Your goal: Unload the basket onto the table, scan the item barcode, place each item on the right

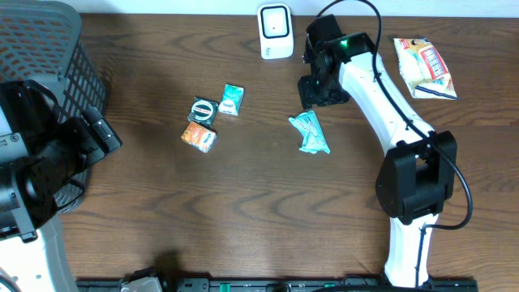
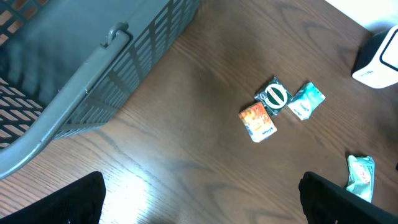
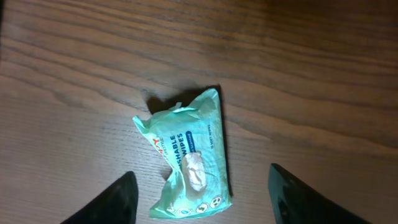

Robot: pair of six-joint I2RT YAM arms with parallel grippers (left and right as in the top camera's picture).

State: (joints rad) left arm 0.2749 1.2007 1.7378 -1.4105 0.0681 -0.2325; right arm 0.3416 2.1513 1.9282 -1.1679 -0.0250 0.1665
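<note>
While wipes point(image 3: 189, 162) lie on seemingly wooden table point(image 3: 311, 74), left fingers point(image 2: 62, 202) and right fingers point(image 3: 115, 202) gape.

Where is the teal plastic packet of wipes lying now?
In the overhead view the teal packet of wipes lies on the wooden table, right of centre, close to the right gripper.

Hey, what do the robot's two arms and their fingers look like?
The right arm has white links, chunky black joints, a green light on its black wrist and a thin black cable looping off it. The left arm shows black housings over a white link. Right fingers and left fingers are plain black and tapered.
</note>
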